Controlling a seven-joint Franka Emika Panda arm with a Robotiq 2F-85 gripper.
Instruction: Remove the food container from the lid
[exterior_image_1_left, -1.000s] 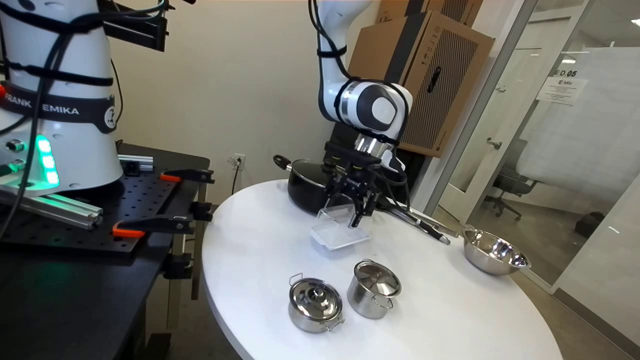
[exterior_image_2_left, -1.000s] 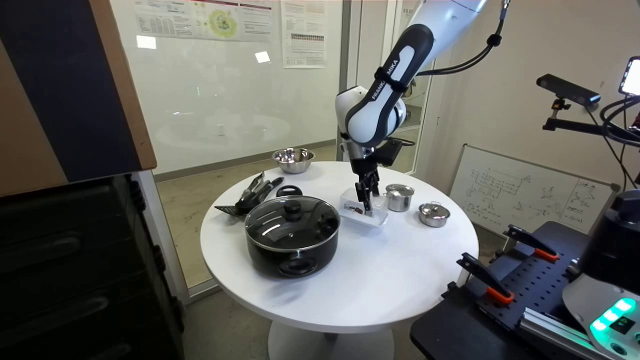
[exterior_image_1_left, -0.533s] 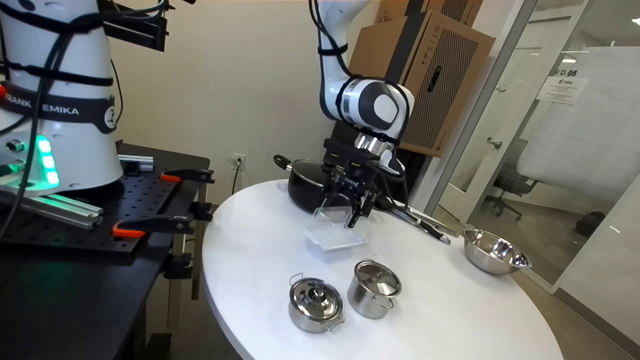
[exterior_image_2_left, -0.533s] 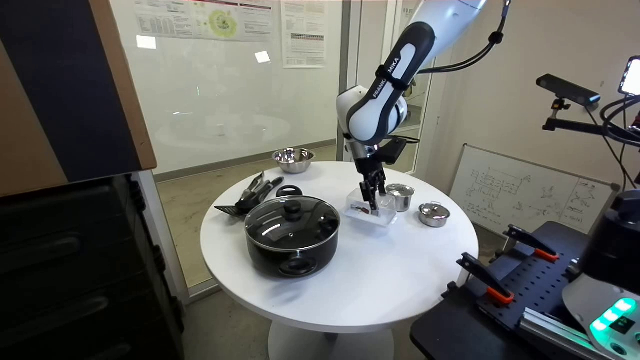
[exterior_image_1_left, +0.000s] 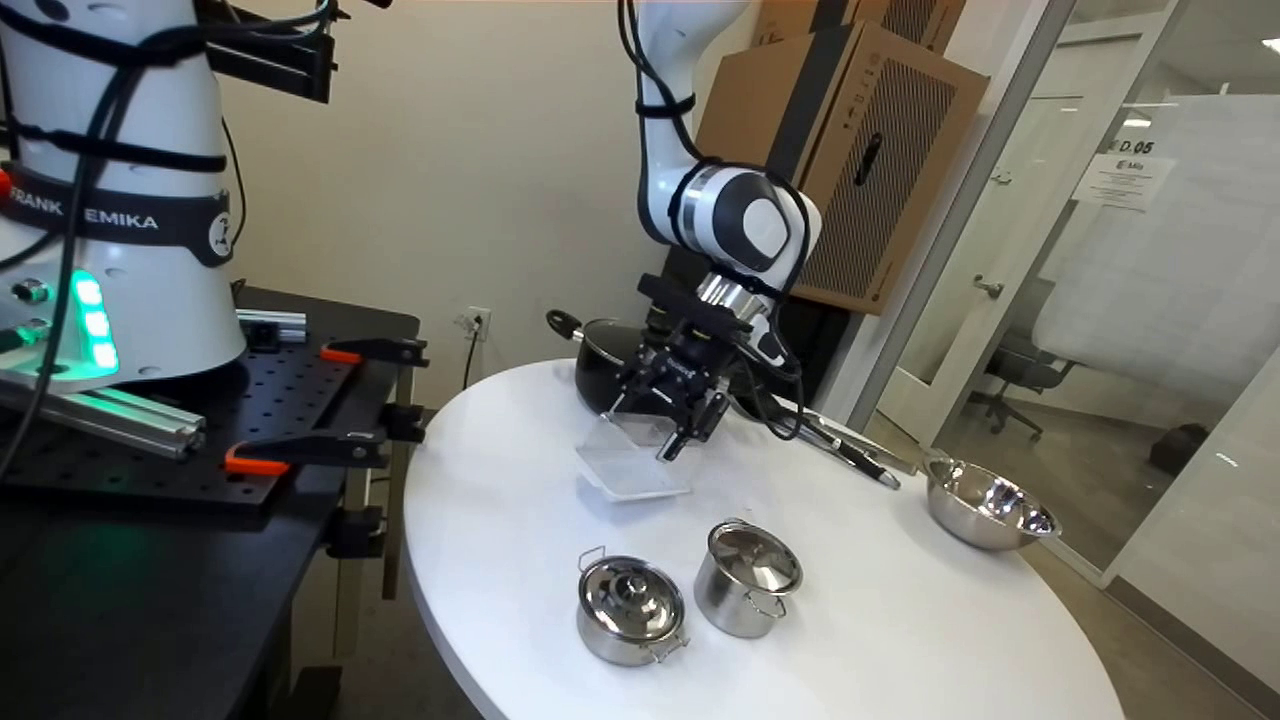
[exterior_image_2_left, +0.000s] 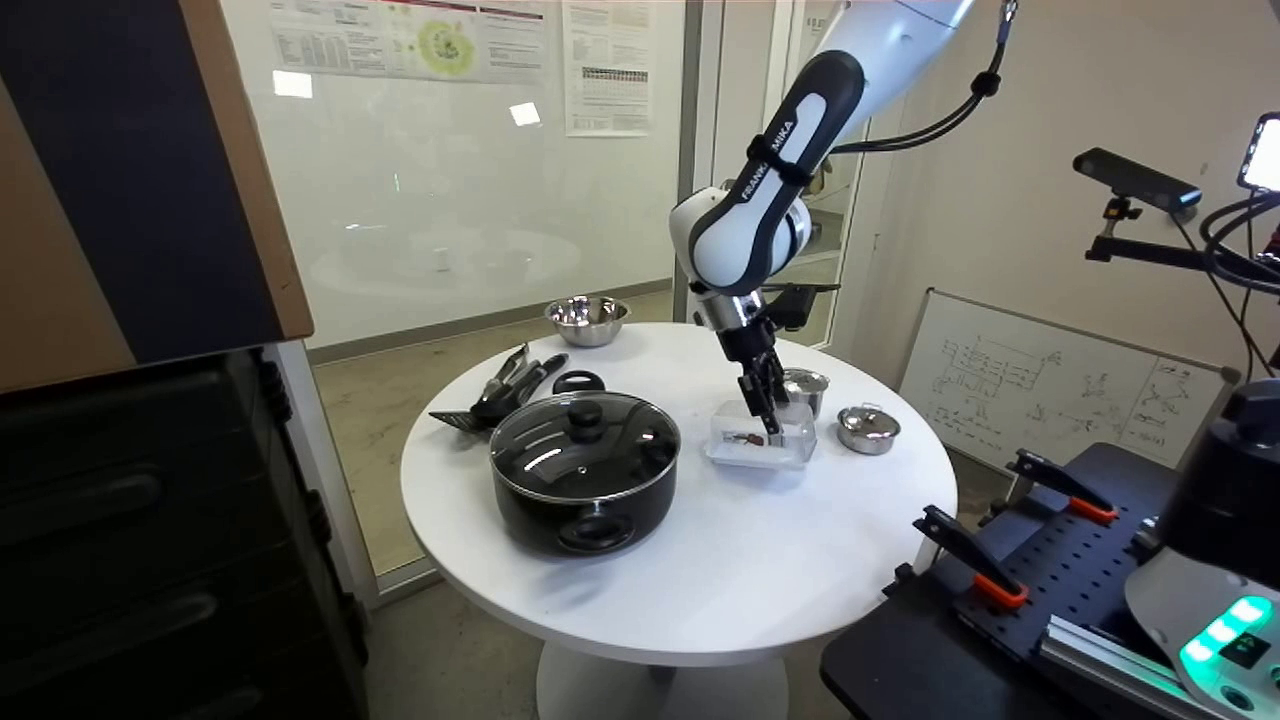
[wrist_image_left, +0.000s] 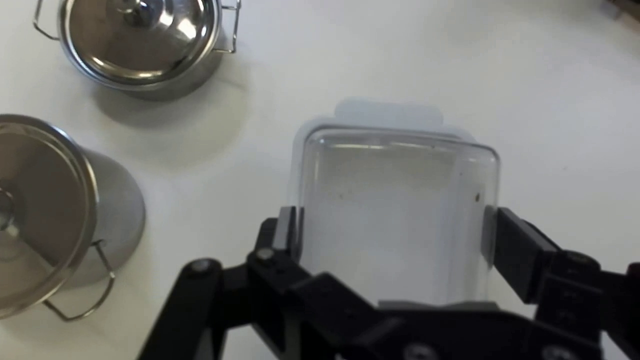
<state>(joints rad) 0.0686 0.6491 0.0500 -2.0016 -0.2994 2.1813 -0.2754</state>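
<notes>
The clear food container (wrist_image_left: 400, 170) lies between my gripper's two fingertips in the wrist view, one finger along each side wall. It shows in both exterior views (exterior_image_1_left: 640, 428) (exterior_image_2_left: 738, 422), slightly tilted. The whitish lid (wrist_image_left: 390, 112) is under the container; its rounded edge and tab show past the container's far side. In the exterior views the lid (exterior_image_1_left: 640, 485) (exterior_image_2_left: 750, 458) stays against the container's lower side. Whether they are joined I cannot tell. My gripper (exterior_image_1_left: 640, 433) is wide, shut on the container, and tilted. The container's near end is hidden by the gripper.
A tall steel pot (exterior_image_1_left: 745, 590) and a short lidded steel pot (exterior_image_1_left: 632, 615) stand close by. A large black pot (exterior_image_2_left: 585, 510) stands behind. Utensils (exterior_image_2_left: 515, 385) and a steel bowl (exterior_image_2_left: 588, 325) lie further off on the round white table (exterior_image_2_left: 700, 600).
The gripper, container and lid have moved together, left in an exterior view and toward the steel pots in the wider scene. The wrist has tilted more. The pots have not moved.
</notes>
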